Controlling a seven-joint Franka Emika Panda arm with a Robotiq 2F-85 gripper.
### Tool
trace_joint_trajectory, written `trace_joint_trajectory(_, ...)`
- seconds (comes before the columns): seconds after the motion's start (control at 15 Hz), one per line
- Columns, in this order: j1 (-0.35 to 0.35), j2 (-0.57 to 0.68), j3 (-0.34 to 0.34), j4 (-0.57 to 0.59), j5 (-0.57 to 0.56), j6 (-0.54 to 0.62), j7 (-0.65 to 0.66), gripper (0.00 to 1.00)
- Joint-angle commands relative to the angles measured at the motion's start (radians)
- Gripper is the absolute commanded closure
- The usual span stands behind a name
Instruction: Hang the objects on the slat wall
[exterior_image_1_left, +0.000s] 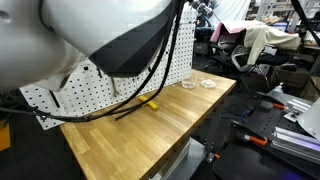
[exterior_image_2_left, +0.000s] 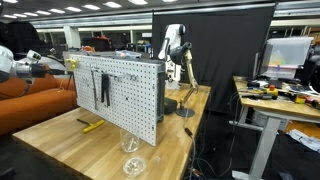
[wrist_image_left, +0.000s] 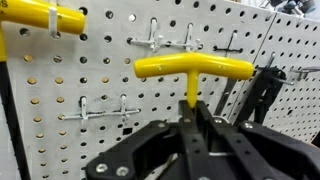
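Your hand is clamped shut on the black shaft of a yellow T-handled tool. Its crossbar is level and close in front of the white pegboard, among the wire hooks. Another yellow handle sits at the board's upper left. A third yellow tool lies on the tabletop beside the board. Near the board's end stand a clear glass and a clear dish; you cannot tell what they hold.
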Motion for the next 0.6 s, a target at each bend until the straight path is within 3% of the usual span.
trace_joint_trajectory(0.0, 0.006, -0.019, -0.012, -0.016, -0.021, -0.010, 0.038, 0.98)
trace_joint_trajectory(0.53, 0.009, -0.021, -0.010, -0.022, -0.019, -0.017, 0.085, 0.98)
